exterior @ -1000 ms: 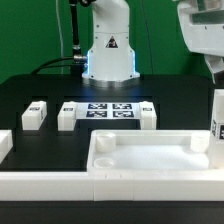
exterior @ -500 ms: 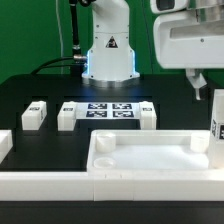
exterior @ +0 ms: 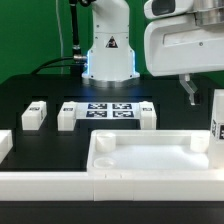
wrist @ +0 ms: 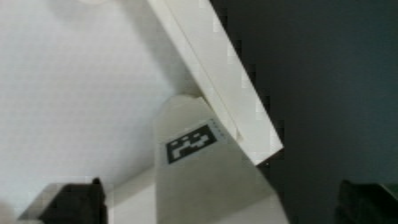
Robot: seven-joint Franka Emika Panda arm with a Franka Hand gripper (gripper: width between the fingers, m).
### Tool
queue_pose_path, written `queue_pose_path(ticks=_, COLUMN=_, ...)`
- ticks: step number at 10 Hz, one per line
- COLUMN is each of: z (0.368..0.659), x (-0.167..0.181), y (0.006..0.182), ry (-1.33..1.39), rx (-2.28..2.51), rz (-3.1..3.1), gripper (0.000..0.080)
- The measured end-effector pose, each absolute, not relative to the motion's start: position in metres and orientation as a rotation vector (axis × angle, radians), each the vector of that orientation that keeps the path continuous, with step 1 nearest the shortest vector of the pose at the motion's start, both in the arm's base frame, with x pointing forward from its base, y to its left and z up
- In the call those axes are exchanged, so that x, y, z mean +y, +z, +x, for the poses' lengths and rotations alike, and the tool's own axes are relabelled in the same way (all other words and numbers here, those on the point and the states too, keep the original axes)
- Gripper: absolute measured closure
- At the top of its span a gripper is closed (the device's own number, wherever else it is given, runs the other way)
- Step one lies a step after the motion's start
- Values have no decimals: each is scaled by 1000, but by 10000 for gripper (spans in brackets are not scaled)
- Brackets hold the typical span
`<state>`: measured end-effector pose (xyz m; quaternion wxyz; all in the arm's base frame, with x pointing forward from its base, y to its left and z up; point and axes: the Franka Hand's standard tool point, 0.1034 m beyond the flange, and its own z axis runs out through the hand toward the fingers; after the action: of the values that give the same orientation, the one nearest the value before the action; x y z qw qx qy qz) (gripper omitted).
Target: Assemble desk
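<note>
- White plastic desk top [exterior: 150,158] lies rim up on your black table [exterior: 30,92], nearest the exterior camera.
- Your claw [wrist: 217,205] hangs at the exterior view's right, its dark fingers [wrist: 71,200] spread wide and gripping nothing.
- Below it stands an upright leg [exterior: 217,115] (tag towards the camera), in the top's near right corner.
- Your wrist view shows a tagged leg between the fingertips, beside the top's rim.
- Three other legs [exterior: 68,115] sit in a row beyond the top, around the marker board [exterior: 108,110].
</note>
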<state>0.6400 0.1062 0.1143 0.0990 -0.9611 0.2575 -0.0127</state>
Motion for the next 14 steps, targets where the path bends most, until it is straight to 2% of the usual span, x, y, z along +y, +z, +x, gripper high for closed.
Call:
queue_pose_path(ticks=1, z=646, x=104, y=116, ry=-79, rx=316, rz=-2979, gripper=150)
queue_pose_path(ticks=4, z=649, x=102, y=115, ry=-78, rx=248, rz=-2985, gripper=174)
queue_pose_path(ticks=6, z=649, x=102, y=116, ry=-74, rx=300, rz=-2980, gripper=506)
queue_pose_path(ticks=10, z=649, x=95, y=115, ry=-53, rx=688, rz=-2933, gripper=504)
queue_pose_path(ticks=14, z=649, x=91, y=115, ry=-53, rx=691, rz=-2939, gripper=501)
